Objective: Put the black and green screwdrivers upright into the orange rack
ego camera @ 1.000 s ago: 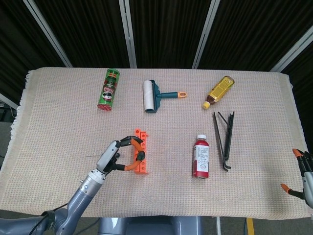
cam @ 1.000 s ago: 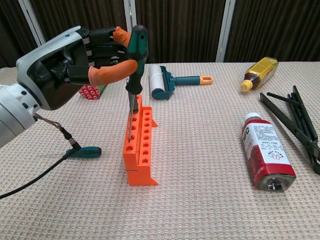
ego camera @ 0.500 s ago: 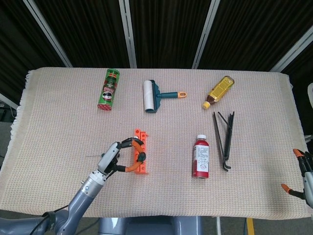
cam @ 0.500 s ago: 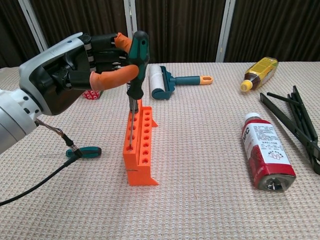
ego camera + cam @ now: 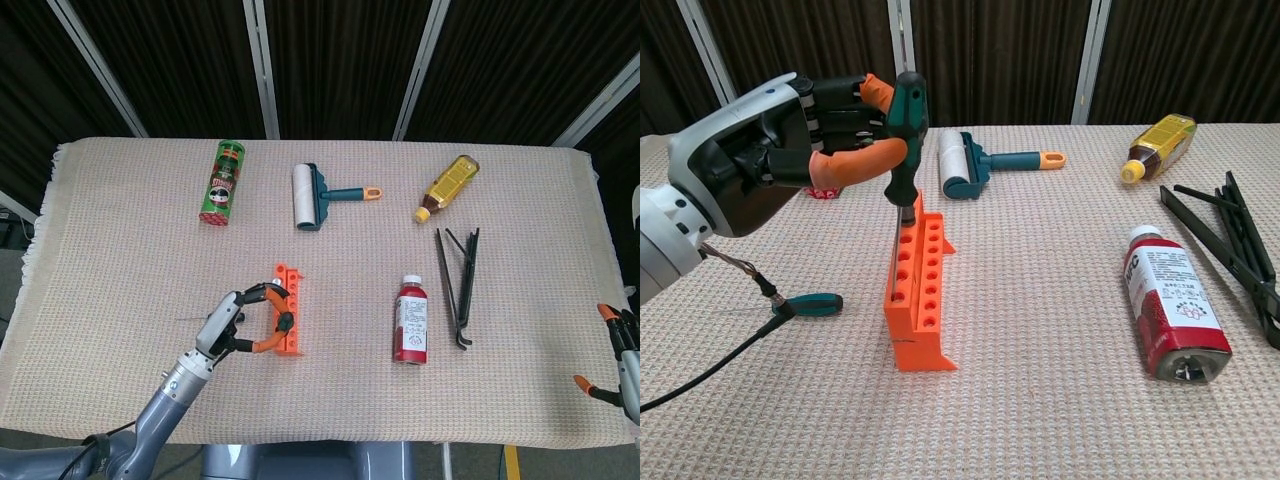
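The chest view shows the left hand gripping the screwdriver upright in the orange rack.

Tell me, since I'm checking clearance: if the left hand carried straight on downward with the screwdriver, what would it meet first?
Probably the orange rack: the left hand holds the screwdriver upright directly over it, shaft apparently already in a hole.

Both views are evenly and brightly lit from above, with only soft, short shadows under things on the desk and dark curtains behind that swallow the light. The head view is sharp across the frame. In the chest view, the near left hand looms large but stays in focus, and a mild sheen shows on the red bottle.
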You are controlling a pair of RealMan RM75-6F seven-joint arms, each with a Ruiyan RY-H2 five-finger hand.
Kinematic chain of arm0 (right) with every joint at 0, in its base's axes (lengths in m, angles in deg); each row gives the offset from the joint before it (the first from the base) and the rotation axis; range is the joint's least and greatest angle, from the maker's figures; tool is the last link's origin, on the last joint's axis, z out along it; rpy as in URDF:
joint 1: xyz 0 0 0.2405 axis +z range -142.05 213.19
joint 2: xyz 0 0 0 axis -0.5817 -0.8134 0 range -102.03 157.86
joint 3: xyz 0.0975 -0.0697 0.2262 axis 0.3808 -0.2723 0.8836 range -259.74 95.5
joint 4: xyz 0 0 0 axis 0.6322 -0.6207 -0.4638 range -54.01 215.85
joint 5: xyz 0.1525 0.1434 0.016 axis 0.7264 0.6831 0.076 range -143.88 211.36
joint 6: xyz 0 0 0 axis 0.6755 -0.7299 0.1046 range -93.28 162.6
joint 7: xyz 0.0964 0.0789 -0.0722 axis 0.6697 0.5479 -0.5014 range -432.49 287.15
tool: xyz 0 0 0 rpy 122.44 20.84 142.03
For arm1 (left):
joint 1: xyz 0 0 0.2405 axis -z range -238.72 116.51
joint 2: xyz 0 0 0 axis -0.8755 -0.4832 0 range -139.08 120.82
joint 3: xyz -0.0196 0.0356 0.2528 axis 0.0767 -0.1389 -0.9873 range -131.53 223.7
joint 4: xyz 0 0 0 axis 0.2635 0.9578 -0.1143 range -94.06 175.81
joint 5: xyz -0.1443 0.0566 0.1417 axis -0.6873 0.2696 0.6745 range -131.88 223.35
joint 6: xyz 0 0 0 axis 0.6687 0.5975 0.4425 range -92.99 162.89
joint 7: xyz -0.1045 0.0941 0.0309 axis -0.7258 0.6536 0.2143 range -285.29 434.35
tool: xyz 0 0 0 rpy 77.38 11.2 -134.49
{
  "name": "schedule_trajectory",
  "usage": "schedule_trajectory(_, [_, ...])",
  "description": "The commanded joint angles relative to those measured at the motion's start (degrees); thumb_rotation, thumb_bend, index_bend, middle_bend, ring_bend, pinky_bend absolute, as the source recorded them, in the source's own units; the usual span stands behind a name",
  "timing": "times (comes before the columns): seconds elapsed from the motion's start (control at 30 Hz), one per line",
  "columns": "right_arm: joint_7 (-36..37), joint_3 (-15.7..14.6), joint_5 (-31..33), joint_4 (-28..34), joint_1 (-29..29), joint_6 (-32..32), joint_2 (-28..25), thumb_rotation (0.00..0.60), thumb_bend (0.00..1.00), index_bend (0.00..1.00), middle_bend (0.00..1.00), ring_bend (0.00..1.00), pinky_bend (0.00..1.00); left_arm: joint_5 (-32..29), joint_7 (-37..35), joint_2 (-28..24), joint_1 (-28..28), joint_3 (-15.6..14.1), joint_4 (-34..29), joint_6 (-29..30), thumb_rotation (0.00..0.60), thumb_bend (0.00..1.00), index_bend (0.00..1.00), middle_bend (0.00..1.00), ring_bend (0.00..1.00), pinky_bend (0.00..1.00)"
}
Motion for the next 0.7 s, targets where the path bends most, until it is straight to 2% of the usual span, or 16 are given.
schedule_trajectory(0.03, [0.07,0.02,0.0,-0.05,0.02,-0.01,0.04,0.6,0.0,0.01,0.08,0.0,0.0,-0.16,-0.08,0.07,-0.04,-0.06,0.11,-0.01,0.6,0.55,0.74,0.5,0.26,0.28])
schedule_trajectory(0.7, [0.37,0.03,0.3,-0.53,-0.06,0.2,0.16,0.6,0.0,0.01,0.08,0.0,0.0,0.13,0.6,1.66,-0.35,-1.46,2.2,0.35,0.6,0.55,0.74,0.5,0.26,0.27])
